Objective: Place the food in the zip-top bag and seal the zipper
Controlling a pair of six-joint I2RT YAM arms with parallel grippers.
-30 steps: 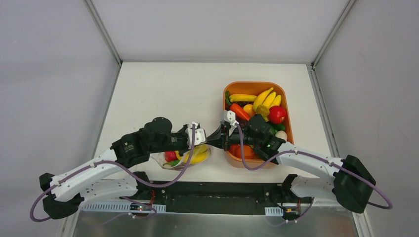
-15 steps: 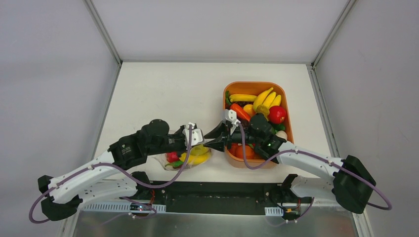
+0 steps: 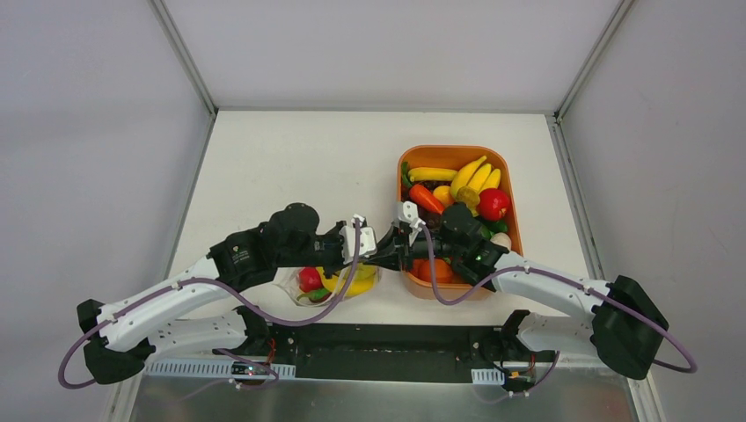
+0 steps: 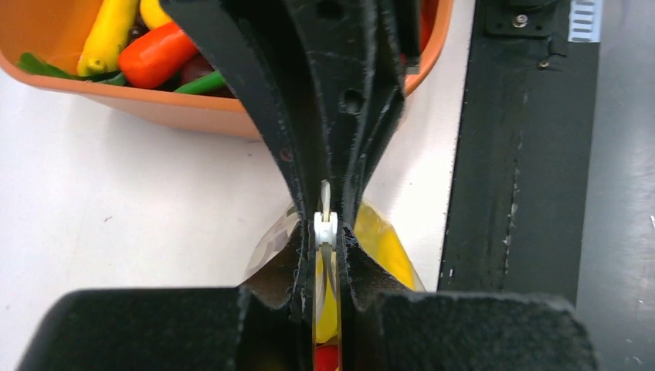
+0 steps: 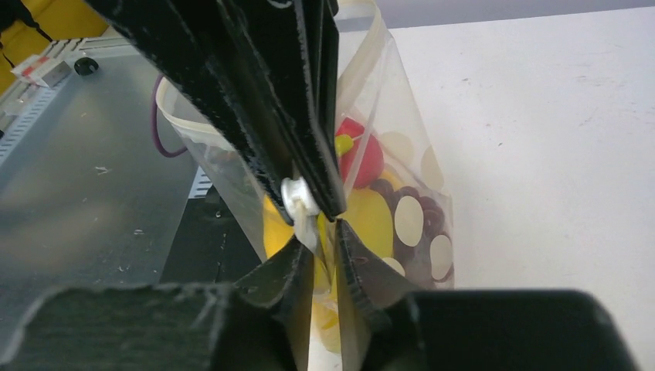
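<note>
Top external: clear white-dotted zip-top bag (image 3: 330,283) lies on the white table (image 3: 281,167) near its front edge, at 9 o'clock from the orange rectangular plastic tray (image 3: 453,149) and just beside it. Bag holds a red piece (image 3: 308,279), a yellow piece (image 3: 359,281) and a green piece (image 3: 310,294). Dark purple grapes (image 5: 421,228) show only in the right wrist view. More toy food lies in the tray.

The thin whitish ridged zipper (image 4: 325,226) is lifted at the bag's 2 o'clock corner. The 2 grippers meet there: left gripper (image 3: 374,256) reaches in from 9 o'clock, right gripper (image 3: 388,255) from 3 o'clock, tips just beside each other.

Left wrist view: left jaws are narrow, pinched on the zipper, which is seen edge-on running 12 to 6. The right gripper's jaws are just closing on the same strip just above.

Right wrist view: right jaws are slightly open around the strip, still closing. Past them the cream rim band splits into 2 and loops apart, so that stretch looks unsealed.

Judgement: step in hand is sealing, with 1 end pinched. From the pinch, the bag and the open length run toward 8 o'clock in the top view, under the left arm, which is nearer. The next move likely needs 1 gripper to anchor while the other slides along that axis. Cannot tell how much is already pressed shut.
</note>
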